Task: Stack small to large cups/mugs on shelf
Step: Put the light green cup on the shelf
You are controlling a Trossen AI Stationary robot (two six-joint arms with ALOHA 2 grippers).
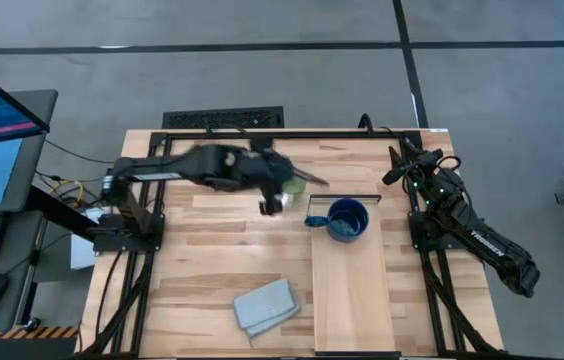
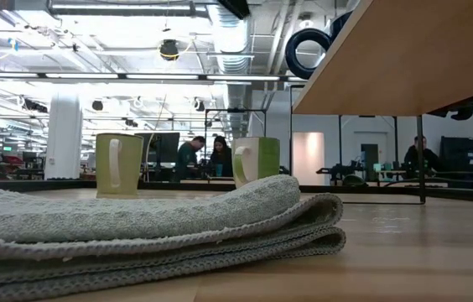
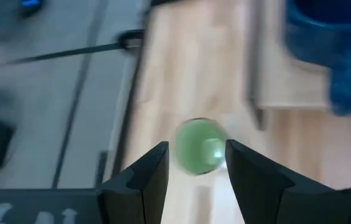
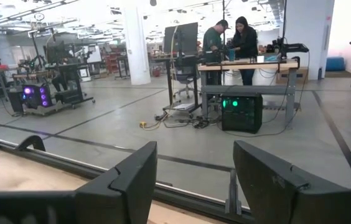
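Observation:
A light green mug (image 3: 199,146) stands upright on the tabletop just left of the shelf's far end, and I see it from above, below and between my left gripper's (image 3: 195,158) open fingers. In the high view the left gripper (image 1: 272,200) is blurred over this mug (image 1: 289,183). A dark blue mug (image 1: 347,220) stands on the far end of the shelf (image 1: 354,285). The low view shows two mugs on the table, a pale green one (image 2: 119,164) and a white-and-green one (image 2: 256,159). My right gripper (image 4: 194,152) is open and empty at the table's far right.
A folded grey-blue cloth (image 1: 265,305) lies on the table near the front edge, left of the shelf, and fills the low view's foreground (image 2: 144,226). The shelf has a thin dark metal edge (image 1: 342,197) at its far end. People stand at desks in the room beyond.

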